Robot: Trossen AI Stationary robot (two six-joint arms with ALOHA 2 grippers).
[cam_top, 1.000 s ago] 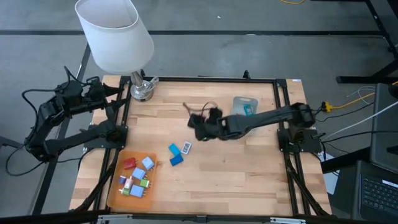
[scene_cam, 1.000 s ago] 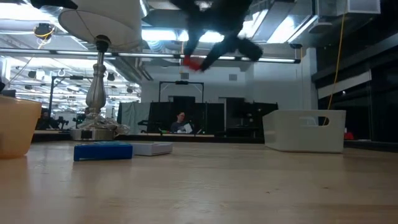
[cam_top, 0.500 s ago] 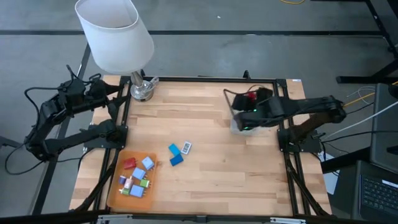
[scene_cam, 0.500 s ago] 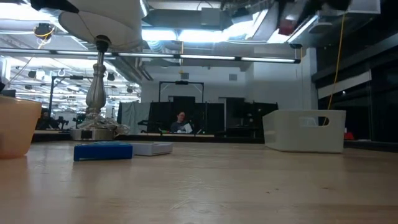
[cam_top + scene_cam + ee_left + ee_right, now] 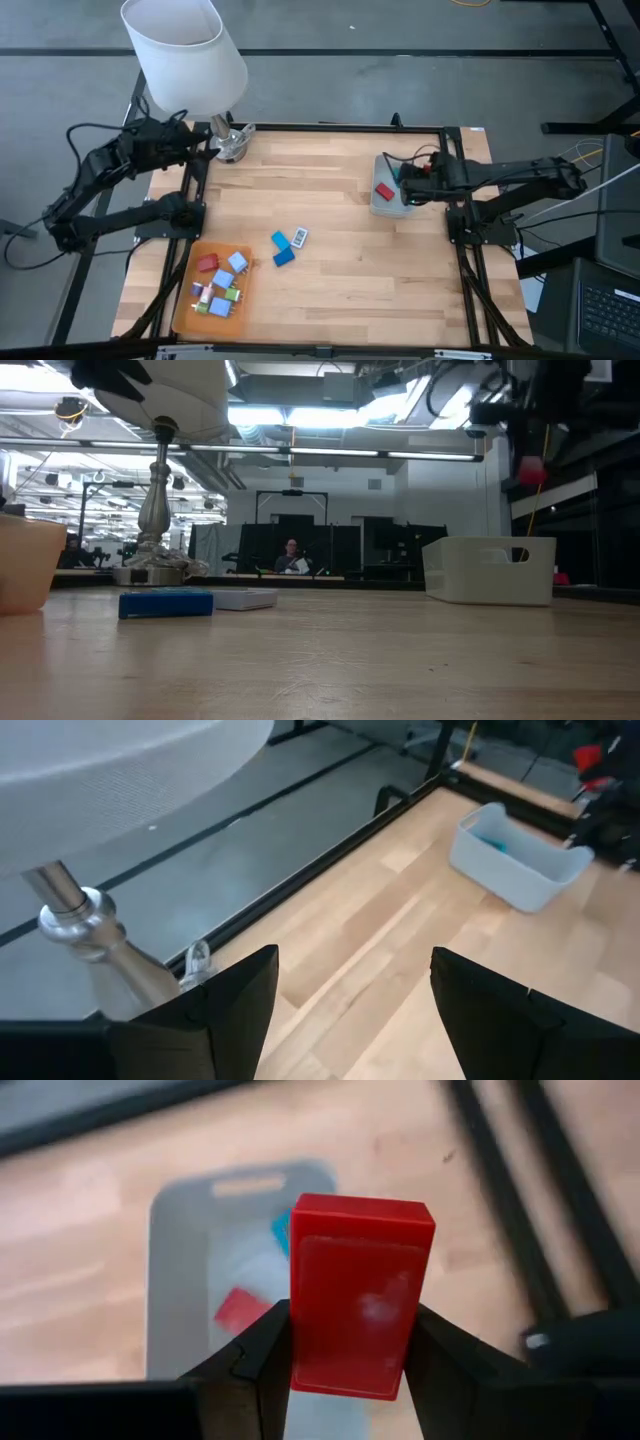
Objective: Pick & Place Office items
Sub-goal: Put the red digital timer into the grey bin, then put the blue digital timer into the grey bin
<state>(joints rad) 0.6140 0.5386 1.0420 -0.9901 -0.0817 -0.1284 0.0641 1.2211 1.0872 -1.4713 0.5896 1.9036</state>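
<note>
My right gripper point(image 5: 392, 188) hangs over the translucent grey-blue bin point(image 5: 393, 165) by the table's right edge, shut on a red block point(image 5: 360, 1295). The low view shows that block point(image 5: 531, 472) well above the bin point(image 5: 490, 570). Inside the bin lie a small red piece point(image 5: 237, 1310) and a blue one point(image 5: 280, 1230). Two blue pieces point(image 5: 281, 248) and a pale one point(image 5: 300, 237) lie flat mid-table. Several more pieces sit in the orange tray point(image 5: 190, 305). My left gripper point(image 5: 195, 145) is open beside the lamp base at the far left corner. My right gripper pinches the red block between its two fingers point(image 5: 262, 1342), one on each long side point(image 5: 300, 1320). The fingers slant down from the table's right side. The block is lifted clear, above the bin's open top.
A table lamp with a white shade point(image 5: 183, 50) and a silver base point(image 5: 228, 145) stands at the far left corner, close to my left gripper. A black frame rail point(image 5: 455, 210) runs along the right edge beside the bin. Bare wood lies between tray and bin.
My right gripper carried the red block from mid-table toward the right edge, first passing high over the bin's far end, then coming lower above the bin. My left arm reached toward the lamp base.
</note>
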